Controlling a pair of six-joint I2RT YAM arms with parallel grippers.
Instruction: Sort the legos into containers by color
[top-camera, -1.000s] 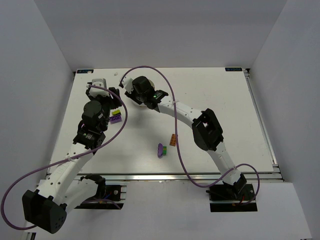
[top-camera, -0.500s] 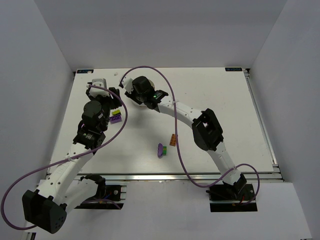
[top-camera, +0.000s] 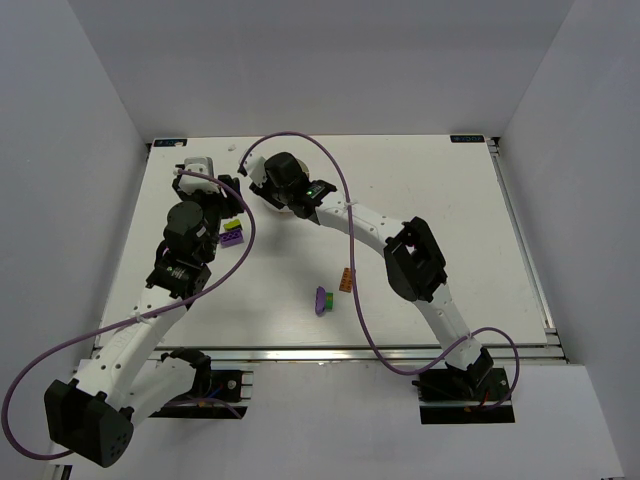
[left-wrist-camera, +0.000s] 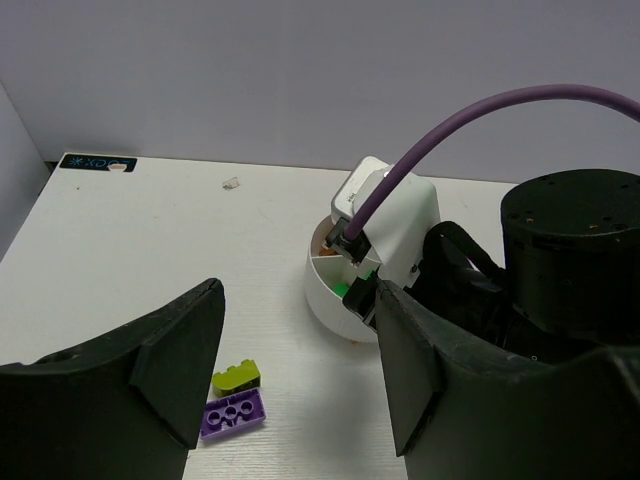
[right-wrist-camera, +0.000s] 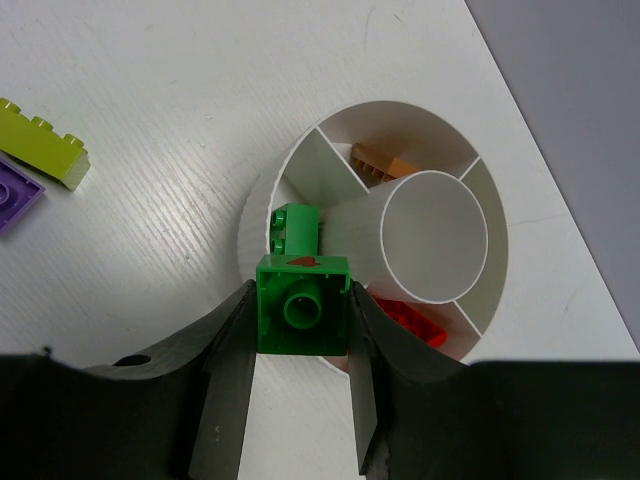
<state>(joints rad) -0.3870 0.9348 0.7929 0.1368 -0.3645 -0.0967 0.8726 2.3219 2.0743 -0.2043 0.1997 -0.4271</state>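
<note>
My right gripper (right-wrist-camera: 301, 325) is shut on a green lego (right-wrist-camera: 303, 305), held over the near rim of the round white dish (right-wrist-camera: 262, 222). One wedge holds another green lego (right-wrist-camera: 296, 230), one an orange lego (right-wrist-camera: 385, 166), one a red lego (right-wrist-camera: 408, 322). A lime-yellow lego (right-wrist-camera: 40, 144) and a purple lego (right-wrist-camera: 12, 198) lie left of the dish. My left gripper (left-wrist-camera: 300, 370) is open and empty above the lime-yellow lego (left-wrist-camera: 237, 376) and the purple lego (left-wrist-camera: 233, 414), with the dish (left-wrist-camera: 330, 295) beyond. In the top view the right gripper (top-camera: 262, 178) hides most of the dish.
On the table's middle lie an orange lego (top-camera: 346, 281) and a purple lego with a green one against it (top-camera: 322, 300). The right arm (top-camera: 372, 228) reaches across the table from the right base. Grey walls stand on three sides.
</note>
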